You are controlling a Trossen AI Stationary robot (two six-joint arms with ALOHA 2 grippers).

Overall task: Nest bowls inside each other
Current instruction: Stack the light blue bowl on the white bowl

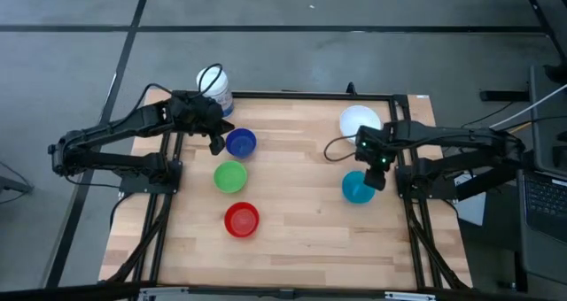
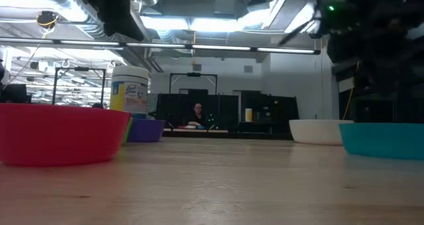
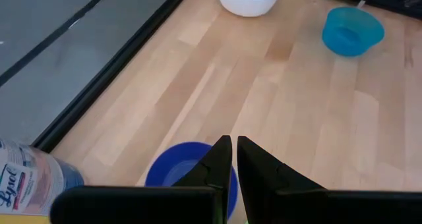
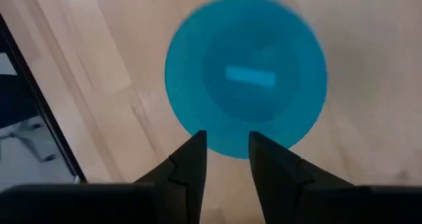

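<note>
Red bowl [image 1: 241, 219] is sitting nearest the front edge, green bowl [image 1: 230, 176] just behind it. Right gripper [image 4: 227, 148] is hanging over the teal bowl [image 4: 245, 76], fingers parted and gripping nothing. Left gripper [image 3: 234, 151] is hovering clenched and empty over the blue bowl [image 3: 173, 174]. White bowl [image 1: 359, 120] is sitting at the back right, wipes can [image 1: 215, 89] back left.

Even overhead light, soft shadows – teal bowl [image 4: 245, 76] blurred in right wrist view

You have a white-lidded wipes canister [image 1: 215, 87] at the table's [image 1: 301, 230] far-left corner; a person [image 2: 197, 114], seemingly seated, shows beyond.
</note>
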